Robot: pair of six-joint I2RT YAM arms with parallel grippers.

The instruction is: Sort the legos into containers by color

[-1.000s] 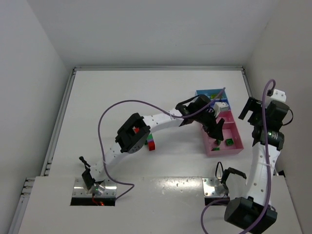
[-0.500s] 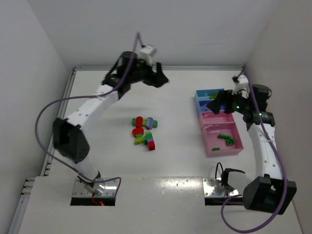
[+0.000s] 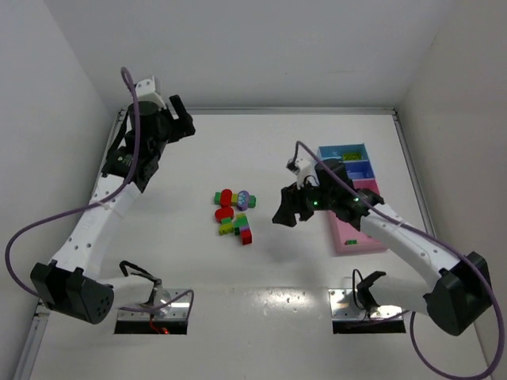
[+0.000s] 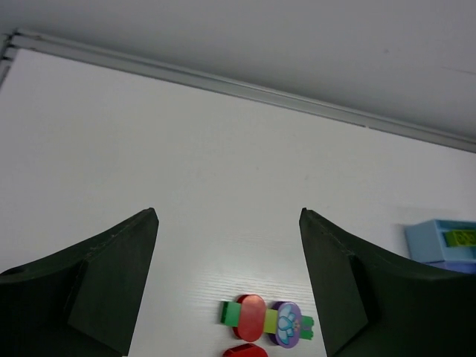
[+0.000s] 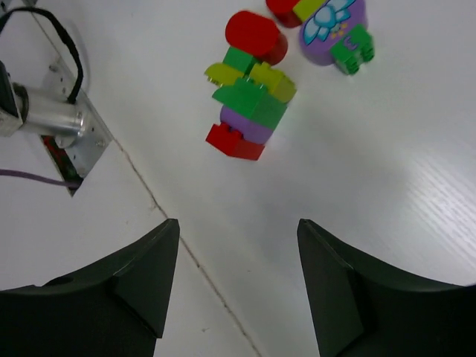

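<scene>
While both claws hang over the white table (image 3: 190, 182) with fingers spread wide and nothing between them, the legos (image 3: 234, 214) lie in one loose heap on the bare surface. The right gripper (image 3: 285, 212) hovers near that heap, which sits on its left side. In the right wrist view the heap lies ahead of the right gripper's open fingertips and apart from them. A red brick (image 5: 234, 141) is nearest. Purple, green and yellow-green pieces are stacked against it, and a red rounded piece (image 5: 255, 33) lies beyond. A purple round piece (image 5: 333, 26) with a flower print sits farther off to the right, touching a small green brick.

The left gripper (image 3: 178, 127) is raised at the far left of the table, well apart from the heap. Its wrist view shows only the heap's far end, low in the gap between its fingers.

The containers stand to the right gripper's right. The blue tray (image 3: 341, 148) holds something yellow-green. The pink tray (image 3: 348, 237) is partly hidden under the right arm, but a small green brick can be seen in it.
</scene>
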